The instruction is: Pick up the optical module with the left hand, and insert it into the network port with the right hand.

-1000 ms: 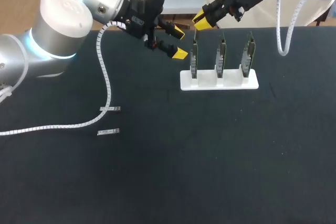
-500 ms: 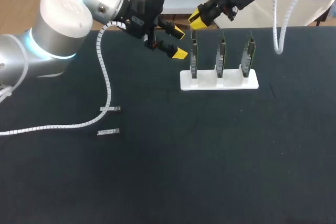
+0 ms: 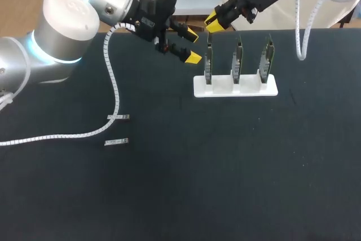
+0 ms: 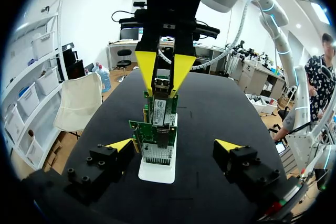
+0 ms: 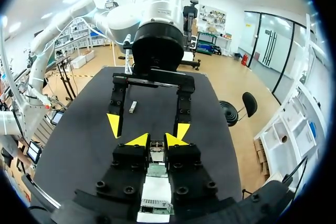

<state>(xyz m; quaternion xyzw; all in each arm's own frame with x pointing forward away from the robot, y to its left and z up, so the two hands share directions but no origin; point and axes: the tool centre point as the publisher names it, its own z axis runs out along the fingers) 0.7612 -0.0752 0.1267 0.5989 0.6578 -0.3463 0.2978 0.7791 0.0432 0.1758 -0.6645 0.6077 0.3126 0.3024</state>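
Module point(image 5: 156, 150) mostly hidden between right fingers point(image 5: 138, 140); its seating indiscernible.

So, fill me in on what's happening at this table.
The right gripper is shut on an optical module, holding it at the top of the leftmost network card in the white rack. I cannot tell whether it is seated in the port. The left gripper hangs open and empty beside that card. Two spare optical modules lie on the black table.
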